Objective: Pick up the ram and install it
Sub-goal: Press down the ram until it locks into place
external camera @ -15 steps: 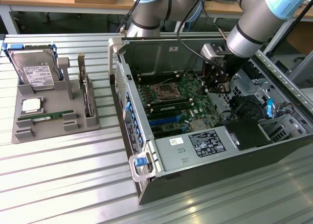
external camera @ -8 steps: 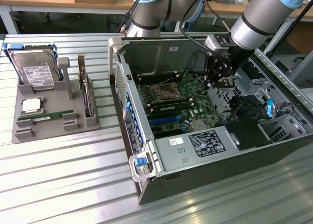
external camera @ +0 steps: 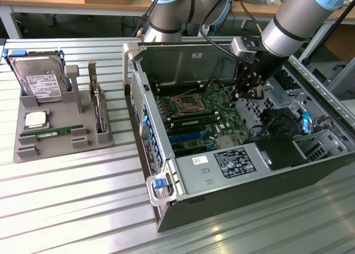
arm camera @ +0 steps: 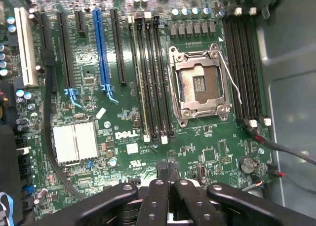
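While its two black fingertips [arm camera: 172, 168] sit pressed together w/ nothing between them, the end effector [external camera: 248, 92] hangs inside the open PC case [external camera: 166, 209], just above the green motherboard [arm camera: 123, 122]. Wrist view: tips hover near the board edge, close to the black memory slots [arm camera: 153, 78] and the bare CPU socket [arm camera: 200, 83]. Blue expansion slot [arm camera: 101, 48] lies further off. Ram [external camera: 52, 132] is well apart from the arm, lying flat in the grey holder tray [external camera: 55, 151] at the exterior view's left, on the ribbed metal worktop [external camera: 72, 209]. Hard drive [external camera: 39, 79] stands at the tray's back; silver processor chip [external camera: 36, 118] rests between drive and ram.
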Tool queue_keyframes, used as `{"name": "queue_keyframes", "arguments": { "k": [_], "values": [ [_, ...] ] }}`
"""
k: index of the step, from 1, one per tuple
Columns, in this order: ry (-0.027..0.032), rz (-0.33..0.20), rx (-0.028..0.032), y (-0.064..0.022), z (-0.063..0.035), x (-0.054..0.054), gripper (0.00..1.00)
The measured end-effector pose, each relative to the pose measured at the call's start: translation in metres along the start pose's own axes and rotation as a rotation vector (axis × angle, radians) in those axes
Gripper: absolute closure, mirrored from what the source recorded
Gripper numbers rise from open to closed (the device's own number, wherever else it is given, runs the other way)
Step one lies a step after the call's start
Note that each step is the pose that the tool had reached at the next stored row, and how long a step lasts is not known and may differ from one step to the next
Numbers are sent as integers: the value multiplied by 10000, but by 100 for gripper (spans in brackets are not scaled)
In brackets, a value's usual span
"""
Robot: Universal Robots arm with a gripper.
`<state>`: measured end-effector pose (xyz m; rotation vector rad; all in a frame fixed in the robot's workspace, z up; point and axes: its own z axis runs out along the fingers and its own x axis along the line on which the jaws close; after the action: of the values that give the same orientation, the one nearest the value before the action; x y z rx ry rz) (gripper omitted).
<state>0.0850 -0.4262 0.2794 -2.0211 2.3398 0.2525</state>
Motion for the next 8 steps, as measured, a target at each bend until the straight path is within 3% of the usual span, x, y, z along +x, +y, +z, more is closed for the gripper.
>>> {"name": "queue_keyframes", "arguments": {
  "k": [4, 8],
  "values": [
    [-45, 768, 110, -1, 1, 0, 90],
    [-69, 1134, 162, -1, 1, 0, 90]
  ]
}}
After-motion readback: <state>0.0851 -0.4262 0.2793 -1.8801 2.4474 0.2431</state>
